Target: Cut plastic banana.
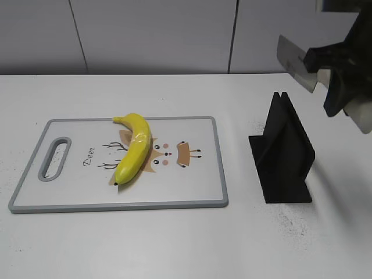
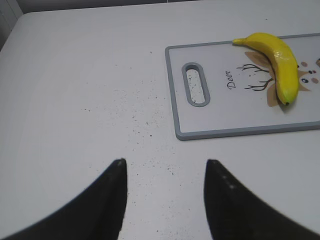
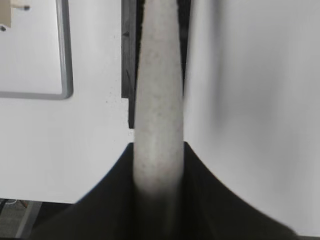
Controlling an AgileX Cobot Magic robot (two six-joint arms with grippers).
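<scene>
- The banana is laid aslant on the board, over the deer print, stem toward the far edge and dark tip toward the near edge; nothing touches it.
- The knife is held aloft by the right gripper, above and behind the black stand, well apart from the banana.
- In the right wrist view the pale handle is seen clamped between the jaws, which are pressed onto it.
- The step in hand is judged to be lifting the knife up and away from the stand. The blade should be brought square across the banana's middle and pressed straight down, so that the glossy curve is not rolled aside.
- The left gripper is held spread and empty over the bare table, left of the board; the banana could be steadied by it if needed.
</scene>
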